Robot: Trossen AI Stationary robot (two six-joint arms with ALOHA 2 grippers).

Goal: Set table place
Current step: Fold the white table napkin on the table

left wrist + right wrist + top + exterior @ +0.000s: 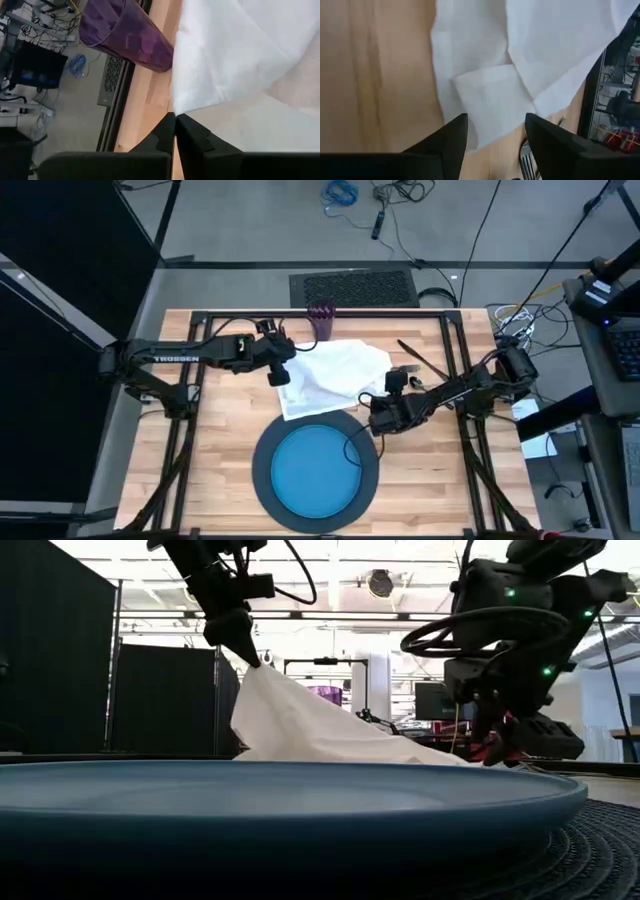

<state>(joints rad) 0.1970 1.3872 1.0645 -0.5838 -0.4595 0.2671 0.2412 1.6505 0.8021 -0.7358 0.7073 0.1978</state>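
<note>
The left arm, lettered TROSSEN, ended in the left gripper (pixel 279 375), whose jaws were closed on a raised corner of the white cloth napkin (pixel 335 375). The purple cup (pixel 321 321) stood near the table (pixel 220 450) far edge. The blue plate (pixel 315 470) sat in the dark grey charger (pixel 262 465). The right gripper (pixel 378 423) hovered with jaws parted, empty, over the napkin's edge beside a fork (pixel 526 161).

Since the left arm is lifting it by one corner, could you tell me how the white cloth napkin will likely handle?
The white cloth napkin is probably floppy: pinched by the left gripper, it drapes to the table. It looks light, and may drag across the wood.
</note>
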